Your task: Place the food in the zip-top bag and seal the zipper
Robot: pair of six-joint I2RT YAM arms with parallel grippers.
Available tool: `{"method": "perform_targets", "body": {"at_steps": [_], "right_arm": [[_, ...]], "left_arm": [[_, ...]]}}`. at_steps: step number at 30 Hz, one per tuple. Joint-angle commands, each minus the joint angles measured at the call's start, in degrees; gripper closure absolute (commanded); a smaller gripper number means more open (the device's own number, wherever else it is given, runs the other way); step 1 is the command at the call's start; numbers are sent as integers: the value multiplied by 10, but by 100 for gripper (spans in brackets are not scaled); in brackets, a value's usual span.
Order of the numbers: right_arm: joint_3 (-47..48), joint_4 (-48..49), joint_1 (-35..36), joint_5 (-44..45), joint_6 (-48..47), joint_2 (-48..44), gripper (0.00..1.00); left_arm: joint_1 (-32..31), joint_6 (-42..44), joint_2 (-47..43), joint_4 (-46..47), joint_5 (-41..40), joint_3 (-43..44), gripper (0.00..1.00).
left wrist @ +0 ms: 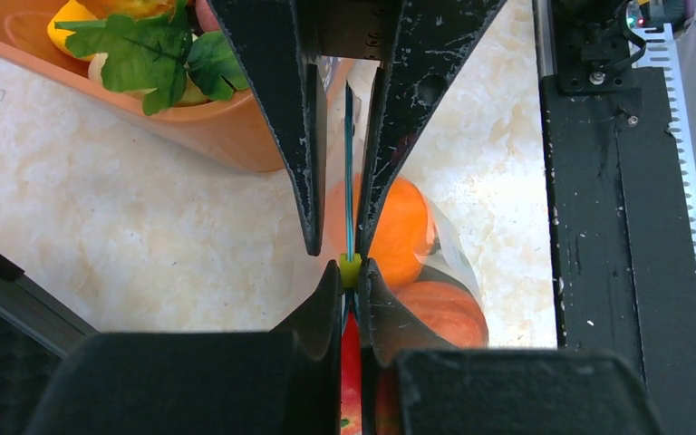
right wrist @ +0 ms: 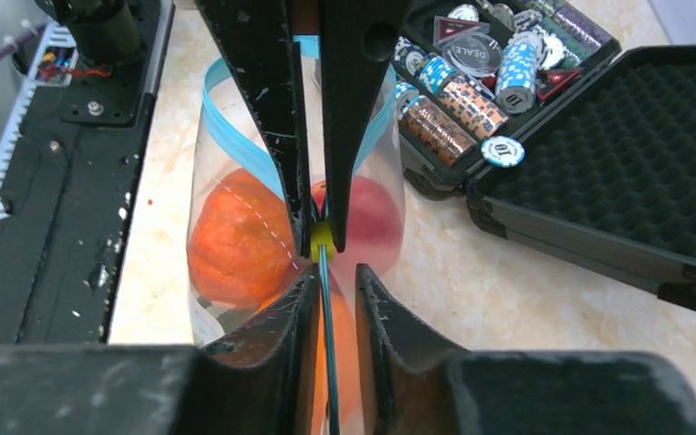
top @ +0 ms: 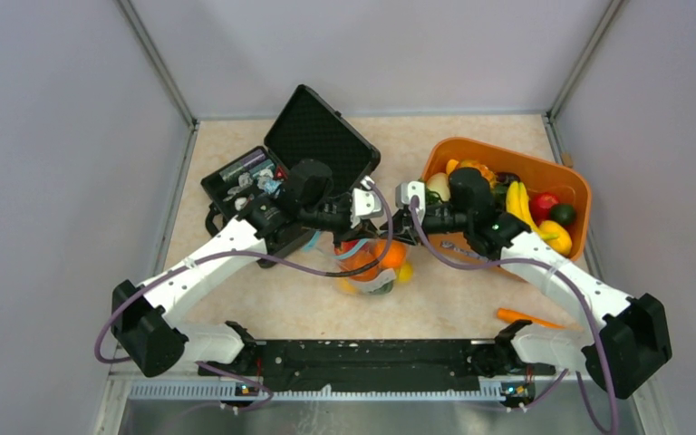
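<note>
Above a beige marbled tabletop (left wrist: 100, 208) between grey walls (top: 54, 136), left gripper (left wrist: 351, 269) pinches the zipper (left wrist: 350, 163) tight; right gripper (right wrist: 335, 274) straddles it, fingers slightly parted.

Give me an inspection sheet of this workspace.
Surface: beige marbled tabletop.
Job's things: clear zip-top plastic bag holding orange and red toy food; teal zipper strip partly open; yellow toy banana and more in the orange plastic basket.
Clutter: open black case of poker chips; orange carrot-like stick near the right base.
Pincers: left pincer shut on the zipper beside a yellow slider; right pincer open, straddling the zipper.
Cables: purple cables trail along both arms.
Surroundings: grey enclosure walls.
</note>
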Motion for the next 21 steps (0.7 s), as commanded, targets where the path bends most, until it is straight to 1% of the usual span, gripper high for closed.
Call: {"method": "perform_targets", "body": {"at_steps": [1,3,9,13,21], "right_arm": [[34,6,8,-15,-15,7,89],[39,2,8,-16,-18,15,100],[55,0,11,-3,-9,27,100],[48,4,11,14,-7,16,100],[43,2,11,11,-7,12,100]], "left_arm": [[-3,3,1,26,9,31,100],[-3,6,0,22,6,31,100],[0,23,-18,29,-9,1,100],[10,28,-15,9,-14,5,100],[29,36,-25,-39,-41,-2,100]]}}
